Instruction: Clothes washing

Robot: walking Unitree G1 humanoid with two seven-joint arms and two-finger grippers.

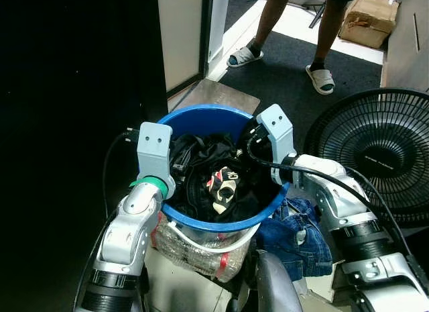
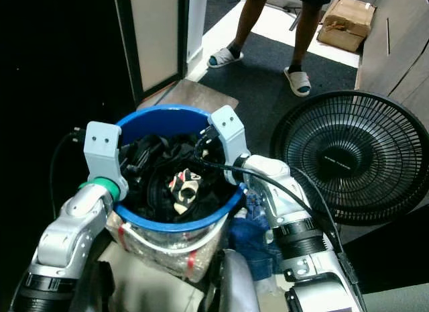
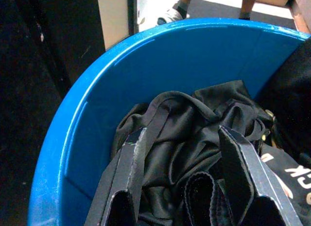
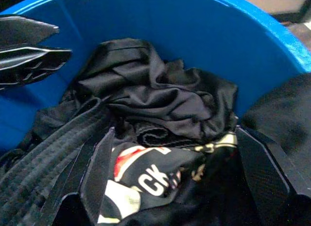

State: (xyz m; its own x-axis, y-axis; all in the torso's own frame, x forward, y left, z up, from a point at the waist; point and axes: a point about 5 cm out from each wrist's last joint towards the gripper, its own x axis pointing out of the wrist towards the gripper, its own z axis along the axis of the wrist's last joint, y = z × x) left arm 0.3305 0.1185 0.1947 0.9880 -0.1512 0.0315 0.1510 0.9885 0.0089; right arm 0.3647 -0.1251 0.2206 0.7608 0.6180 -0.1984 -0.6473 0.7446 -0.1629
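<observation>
With both grippers dipped inside blue bucket (image 1: pixel 201 117), I see left gripper (image 3: pixel 187 160) fingers spread over black clothes (image 3: pixel 194 124), right gripper (image 4: pixel 177 163) fingers spread too, nothing grasped. Risk, my judgement: bucket tips onto jeans (image 1: pixel 298 235) beside it if pull snags.

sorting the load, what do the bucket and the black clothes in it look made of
Bucket: likely plastic, with smooth, evenly blue walls and a soft sheen. Black clothes: probably thin synthetic fabric, with glossy, fine wrinkles; the exact fibre cannot be told.
</observation>
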